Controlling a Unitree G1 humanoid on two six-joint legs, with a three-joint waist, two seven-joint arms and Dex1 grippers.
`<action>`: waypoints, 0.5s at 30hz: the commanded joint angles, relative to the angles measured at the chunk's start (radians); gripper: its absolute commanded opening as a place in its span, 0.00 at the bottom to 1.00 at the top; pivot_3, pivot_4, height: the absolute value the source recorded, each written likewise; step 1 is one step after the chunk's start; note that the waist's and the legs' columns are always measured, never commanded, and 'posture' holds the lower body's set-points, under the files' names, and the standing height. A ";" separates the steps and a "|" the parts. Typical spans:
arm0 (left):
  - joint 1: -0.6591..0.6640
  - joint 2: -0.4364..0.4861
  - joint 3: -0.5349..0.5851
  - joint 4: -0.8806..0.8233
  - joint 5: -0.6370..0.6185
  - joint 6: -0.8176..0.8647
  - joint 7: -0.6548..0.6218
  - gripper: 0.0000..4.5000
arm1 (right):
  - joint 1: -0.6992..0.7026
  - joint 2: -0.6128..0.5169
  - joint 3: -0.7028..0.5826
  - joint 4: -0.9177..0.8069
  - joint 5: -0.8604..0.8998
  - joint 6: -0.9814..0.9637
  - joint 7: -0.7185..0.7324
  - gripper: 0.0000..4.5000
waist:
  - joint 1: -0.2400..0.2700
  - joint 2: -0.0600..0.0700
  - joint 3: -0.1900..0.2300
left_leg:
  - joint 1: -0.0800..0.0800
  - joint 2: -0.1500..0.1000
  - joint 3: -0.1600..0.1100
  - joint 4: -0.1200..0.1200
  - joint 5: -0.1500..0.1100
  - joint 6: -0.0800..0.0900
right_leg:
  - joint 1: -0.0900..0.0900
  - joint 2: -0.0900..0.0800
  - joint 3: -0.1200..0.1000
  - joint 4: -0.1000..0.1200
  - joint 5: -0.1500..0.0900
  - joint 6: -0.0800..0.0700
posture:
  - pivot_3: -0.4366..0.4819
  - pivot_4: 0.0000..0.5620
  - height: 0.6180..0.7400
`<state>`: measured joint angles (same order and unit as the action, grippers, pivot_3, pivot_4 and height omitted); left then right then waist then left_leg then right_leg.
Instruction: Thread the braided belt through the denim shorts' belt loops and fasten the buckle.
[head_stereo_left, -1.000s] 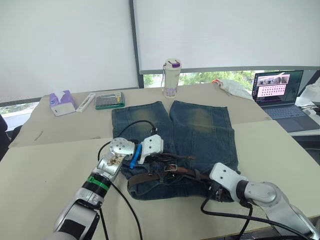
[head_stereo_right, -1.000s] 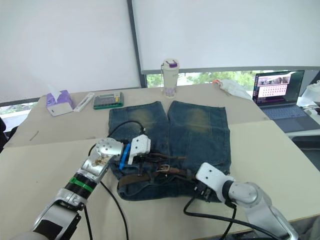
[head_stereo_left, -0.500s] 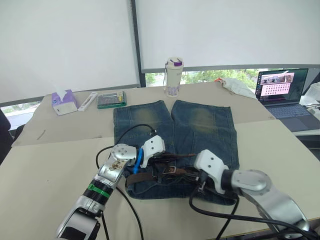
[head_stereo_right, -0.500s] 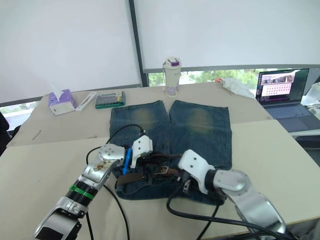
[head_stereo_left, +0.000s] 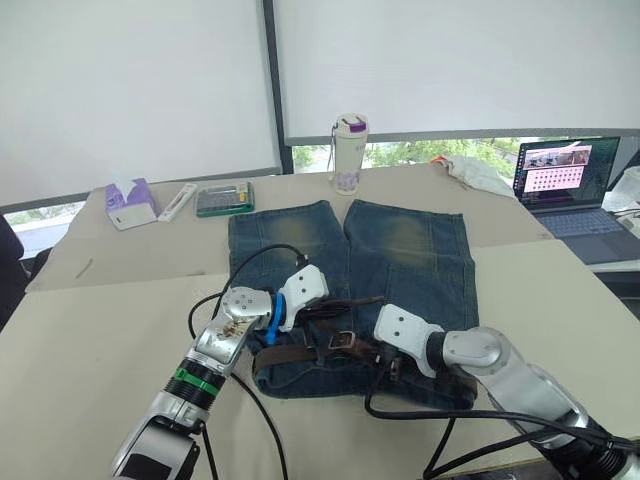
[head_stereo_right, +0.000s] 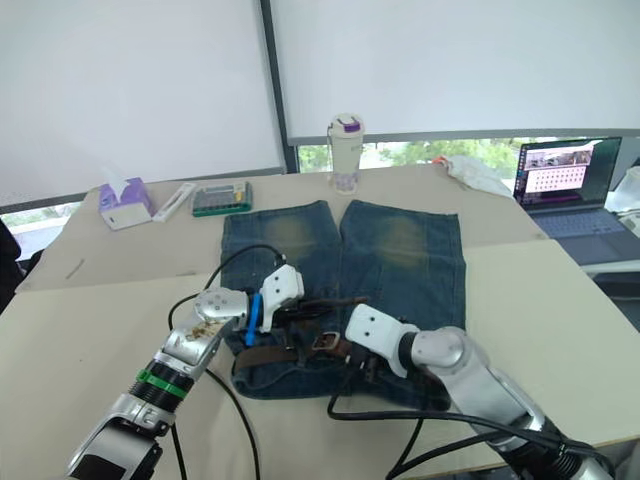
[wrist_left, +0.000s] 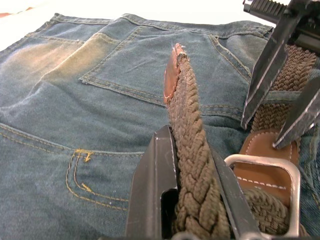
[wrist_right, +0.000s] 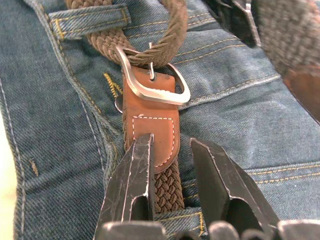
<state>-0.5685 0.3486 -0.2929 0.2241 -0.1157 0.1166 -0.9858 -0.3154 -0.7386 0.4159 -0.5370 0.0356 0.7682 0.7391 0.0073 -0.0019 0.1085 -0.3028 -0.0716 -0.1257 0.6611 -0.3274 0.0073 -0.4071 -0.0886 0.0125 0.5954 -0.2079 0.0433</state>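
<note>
- While clamped between the two black fingers of the left gripper (wrist_left: 192, 200), the dark olive-brown braided belt (wrist_left: 190, 150) rises out past the fingertips along the fingers' own line, ending in its reddish-brown leather tip (wrist_left: 171, 72) well clear of the jaws.
- Lying flat beneath both grippers: the faded blue denim shorts (head_stereo_left: 400, 250) with yellowish worn patches, waistband end under the jaws, legs stretching on beyond them.
- Just ahead of the right gripper (wrist_right: 172, 150) – the small silvery metal frame buckle (wrist_right: 155, 82), with its brown leather trim (wrist_right: 150, 130) running back between the two fingertips.
- Right jaws spread, straddling the leather trim and strap without closing on them; nothing held there.
- Long axis of the buckle end in line with the right fingers, so a straight closing would likely pinch the trim across its width – a judgement, not a thing seen.
- Beyond the buckle from the right jaws, the strap already passing under a narrow blue denim belt loop (wrist_right: 90, 20) sewn across the waistband.
- Belt looping through the buckle frame; whether the prong sits in the weave cannot be told.
- Right gripper the nearer one to the buckle, left gripper the one with the free tail – probably the stage of fastening, tail to be drawn while the buckle is steadied.
- Risk, as a guess: the soft weave sliding in the left pinch if pulled off-axis.
</note>
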 joint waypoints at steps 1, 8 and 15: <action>-0.007 0.012 0.028 -0.031 0.002 0.005 0.019 0.00 | -0.004 -0.009 0.005 -0.004 -0.003 0.001 0.023 0.31 | 0.000 0.000 0.000 | 0.000 0.000 0.000 0.000 0.000 0.000 | 0.000 0.000 0.000 0.000 0.000 0.000 | 0.48 0.27 1.00; -0.014 0.011 0.026 -0.024 0.001 0.000 0.029 0.00 | 0.017 0.016 -0.035 -0.056 0.074 0.049 0.057 0.31 | 0.001 0.000 0.000 | 0.000 0.000 0.000 0.000 0.000 0.000 | 0.000 0.000 0.000 0.000 0.000 0.000 | 0.48 0.27 1.00; -0.019 0.014 0.029 -0.020 0.001 0.000 0.029 0.00 | 0.020 0.011 -0.051 -0.059 0.092 0.059 0.065 0.31 | 0.002 0.000 0.000 | 0.000 0.000 0.000 0.000 0.000 0.000 | 0.000 0.000 0.000 0.000 0.000 0.000 | 0.48 0.27 1.00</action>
<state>-0.5686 0.3548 -0.2929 0.2241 -0.1160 0.1168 -0.9696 -0.2986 -0.7343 0.3796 -0.5617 0.0995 0.8140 0.7877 0.0088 -0.0020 0.1087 -0.3031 -0.0717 -0.1260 0.6608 -0.3274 0.0074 -0.4072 -0.0887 0.0124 0.5952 -0.2079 0.0433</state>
